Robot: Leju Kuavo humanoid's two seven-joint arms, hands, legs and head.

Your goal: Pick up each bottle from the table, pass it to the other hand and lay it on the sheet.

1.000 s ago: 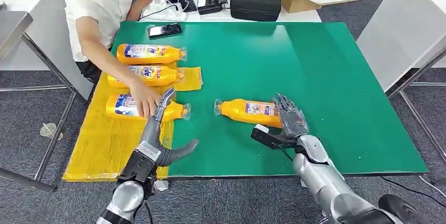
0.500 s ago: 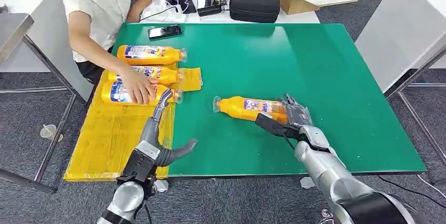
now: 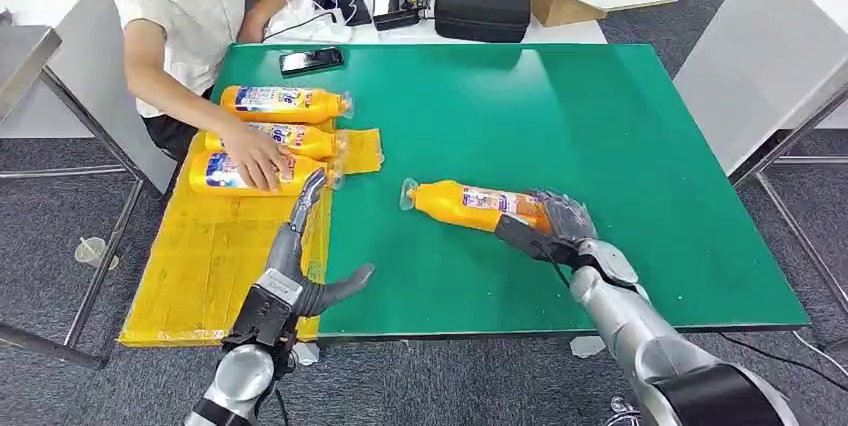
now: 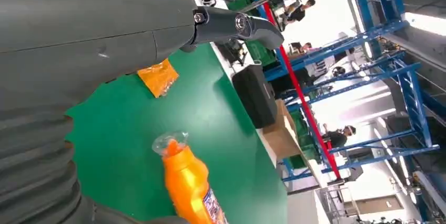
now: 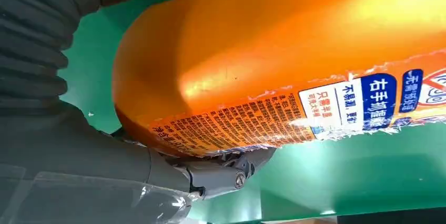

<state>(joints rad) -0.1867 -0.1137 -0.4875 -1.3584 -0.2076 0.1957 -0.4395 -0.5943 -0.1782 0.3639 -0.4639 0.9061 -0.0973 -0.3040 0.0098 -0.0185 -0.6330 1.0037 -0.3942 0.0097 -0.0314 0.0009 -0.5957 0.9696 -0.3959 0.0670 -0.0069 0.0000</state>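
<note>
bottle lying on its side on green table, base wrapped by right hand, clasped at the fat end to lift for the handover. left hand released, fingers spread over edge of yellow sheet, apparently waiting to receive. three more bottles side by side at sheet's far end, person's hand resting on nearest.

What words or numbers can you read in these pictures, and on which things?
"右手抓握": blue patch of the label on the bottle in the right hand.
Small black print beside it: too small.
Labels on the three bottles by the yellow sheet: blurred.
</note>
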